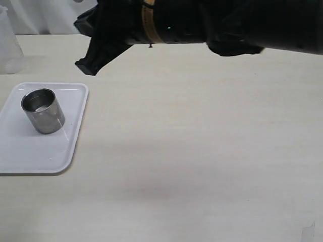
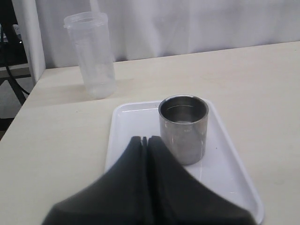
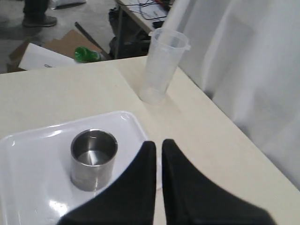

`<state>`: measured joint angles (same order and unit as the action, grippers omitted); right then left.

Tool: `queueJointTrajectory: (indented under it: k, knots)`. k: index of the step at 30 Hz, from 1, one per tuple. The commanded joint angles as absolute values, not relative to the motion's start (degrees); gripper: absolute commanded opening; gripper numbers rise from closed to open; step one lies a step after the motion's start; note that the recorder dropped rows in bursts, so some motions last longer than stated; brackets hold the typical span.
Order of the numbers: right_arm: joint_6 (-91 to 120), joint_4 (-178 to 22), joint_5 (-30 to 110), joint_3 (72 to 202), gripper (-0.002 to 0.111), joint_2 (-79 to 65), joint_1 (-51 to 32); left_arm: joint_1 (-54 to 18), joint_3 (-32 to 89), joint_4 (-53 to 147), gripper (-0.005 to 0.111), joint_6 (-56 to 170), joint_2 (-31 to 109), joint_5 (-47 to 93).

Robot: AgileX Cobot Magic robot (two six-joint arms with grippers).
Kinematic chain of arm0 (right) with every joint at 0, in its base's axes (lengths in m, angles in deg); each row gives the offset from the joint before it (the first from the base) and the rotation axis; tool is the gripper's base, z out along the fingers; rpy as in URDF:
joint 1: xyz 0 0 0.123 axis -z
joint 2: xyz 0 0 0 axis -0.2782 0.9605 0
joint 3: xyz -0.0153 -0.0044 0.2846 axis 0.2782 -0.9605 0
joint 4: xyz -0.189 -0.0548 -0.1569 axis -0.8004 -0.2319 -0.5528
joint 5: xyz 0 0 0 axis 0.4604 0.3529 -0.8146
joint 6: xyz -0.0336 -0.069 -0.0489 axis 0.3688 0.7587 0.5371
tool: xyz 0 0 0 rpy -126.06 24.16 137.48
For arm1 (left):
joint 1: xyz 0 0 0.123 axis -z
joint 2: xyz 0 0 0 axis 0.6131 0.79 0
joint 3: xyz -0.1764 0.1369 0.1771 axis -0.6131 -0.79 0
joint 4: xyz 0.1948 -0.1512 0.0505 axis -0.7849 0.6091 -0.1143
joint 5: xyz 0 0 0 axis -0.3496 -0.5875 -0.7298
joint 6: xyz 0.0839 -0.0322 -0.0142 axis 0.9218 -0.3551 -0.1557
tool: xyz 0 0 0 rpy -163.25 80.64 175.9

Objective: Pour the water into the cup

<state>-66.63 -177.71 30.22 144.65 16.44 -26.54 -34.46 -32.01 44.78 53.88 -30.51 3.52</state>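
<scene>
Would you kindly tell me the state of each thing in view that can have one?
cup, upright on the tray, a little liquid inside.
water, a shallow shiny pool at the cup's bottom.
beaker, upright on the table, off the tray, looks empty.
tray, flat on the table, carrying only the cup.
left gripper, shut, holding nothing.
right gripper, shut, holding nothing.

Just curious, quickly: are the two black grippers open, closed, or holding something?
Left gripper: closed, holding nothing.
Right gripper: closed, holding nothing.
</scene>
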Motion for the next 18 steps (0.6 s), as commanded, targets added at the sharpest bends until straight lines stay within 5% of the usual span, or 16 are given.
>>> queueJointTrajectory:
  k: [1,18]
  knots:
    - [-66.1,-177.8,36.0,136.1,0.004,6.2,-26.5,-34.5,-32.2,44.8,0.0,53.5,-30.6,4.2]
    - [-68.2,-177.8,42.7,105.6,0.004,-39.4,-26.5,-34.5,-32.2,44.8,0.0,53.5,-30.6,4.2]
